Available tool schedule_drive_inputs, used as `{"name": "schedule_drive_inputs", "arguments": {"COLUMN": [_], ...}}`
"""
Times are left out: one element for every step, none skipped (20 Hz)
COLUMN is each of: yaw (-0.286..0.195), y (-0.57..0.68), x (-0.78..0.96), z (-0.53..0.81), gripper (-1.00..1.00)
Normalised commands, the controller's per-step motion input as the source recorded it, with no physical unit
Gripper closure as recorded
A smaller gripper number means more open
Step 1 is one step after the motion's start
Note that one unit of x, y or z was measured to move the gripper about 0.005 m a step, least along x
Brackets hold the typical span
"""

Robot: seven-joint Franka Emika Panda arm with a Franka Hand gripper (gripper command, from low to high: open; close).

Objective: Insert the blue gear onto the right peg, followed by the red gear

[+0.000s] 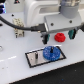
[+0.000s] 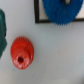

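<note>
The blue gear [image 1: 50, 52] lies flat on the exterior view's right half of the black-rimmed grey plate [image 1: 33, 60], and it covers the right peg. A thin dark peg [image 1: 36, 54] stands bare on the plate's other half. The red gear [image 1: 60, 37] rests on the white table just behind the plate. My gripper [image 1: 60, 31] hangs right above the red gear, its fingers open on either side of it. In the wrist view the red gear [image 2: 22, 51] lies alone on the table, apart from the blue gear [image 2: 62, 10] and the plate's rim [image 2: 37, 15]; one finger shows at the left edge there.
A beige blocky piece [image 1: 18, 27] stands at the exterior view's left. Dark gripper fingers flank the red gear [image 1: 44, 36] [image 1: 71, 33]. A dark teal finger [image 2: 2, 30] shows at the wrist view's edge. A black cable [image 1: 15, 25] runs from the arm.
</note>
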Motion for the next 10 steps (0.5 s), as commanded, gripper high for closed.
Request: {"name": "schedule_drive_inputs", "arguments": {"yaw": [0.0, 0.0, 0.0, 0.0, 0.0, 0.0, 0.0, 0.0, 0.0, 0.0], "y": [0.43, 0.44, 0.41, 0.4, 0.37, 0.36, 0.35, 0.35, 0.38, 0.31], "x": [-0.51, -0.45, -0.48, -0.47, -0.52, -0.45, -0.47, -0.45, -0.46, -0.43], "z": [0.03, 0.01, 0.01, 0.0, -0.06, -0.08, -0.09, -0.1, -0.14, -0.16], "gripper": [-1.0, -1.0, -1.0, -1.0, -1.0, -1.0, -1.0, -1.0, -1.0, -1.0]}}
